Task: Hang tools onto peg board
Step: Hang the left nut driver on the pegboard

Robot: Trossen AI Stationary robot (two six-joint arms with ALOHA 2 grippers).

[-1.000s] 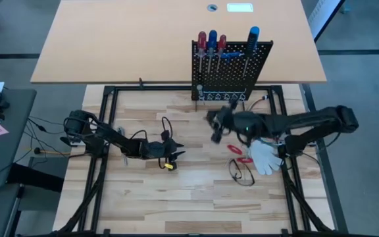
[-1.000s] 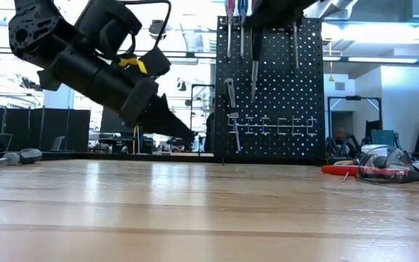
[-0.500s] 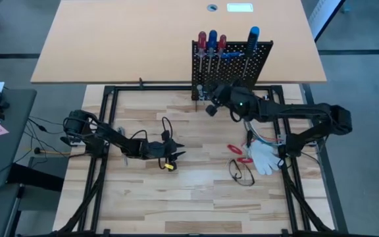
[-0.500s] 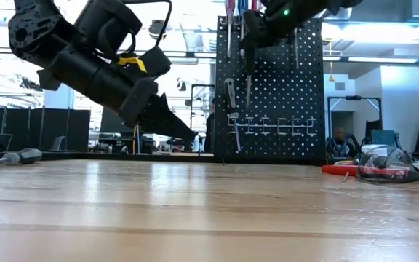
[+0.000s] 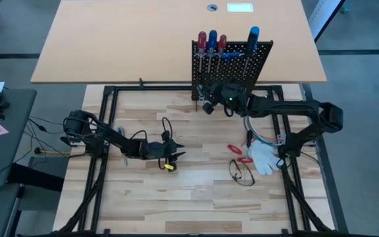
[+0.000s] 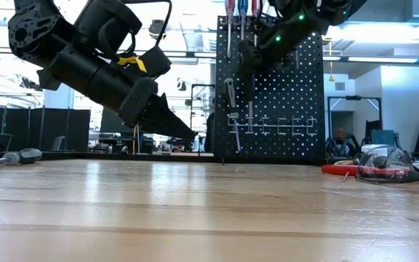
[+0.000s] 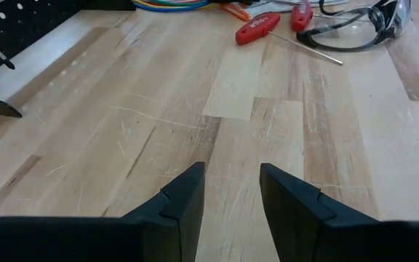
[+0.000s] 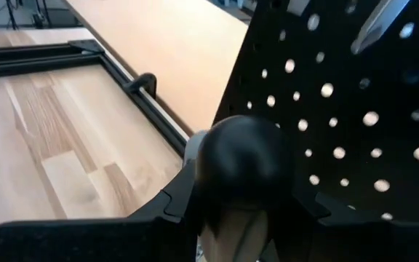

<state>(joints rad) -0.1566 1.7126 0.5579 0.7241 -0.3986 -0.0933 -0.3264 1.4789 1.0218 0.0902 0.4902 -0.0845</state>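
we see our right gripper [image 8: 231,218] clamped on a black round-handled screwdriver [image 8: 242,171] right against the black perforated metal peg board [image 5: 232,69]; our left gripper [image 7: 231,191] hovers part-open, empty, above the wooden table [image 5: 196,197].

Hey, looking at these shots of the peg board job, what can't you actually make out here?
- Right wrist view: the shaft of the black-handled tool in the right gripper is hidden behind its own round handle.
- High view: that tool is too small to see against the peg board.
- Low view: the screwdriver handles on the board are cut off by the top edge.
- Left wrist view: the left gripper holds nothing; the safety glasses are cropped.
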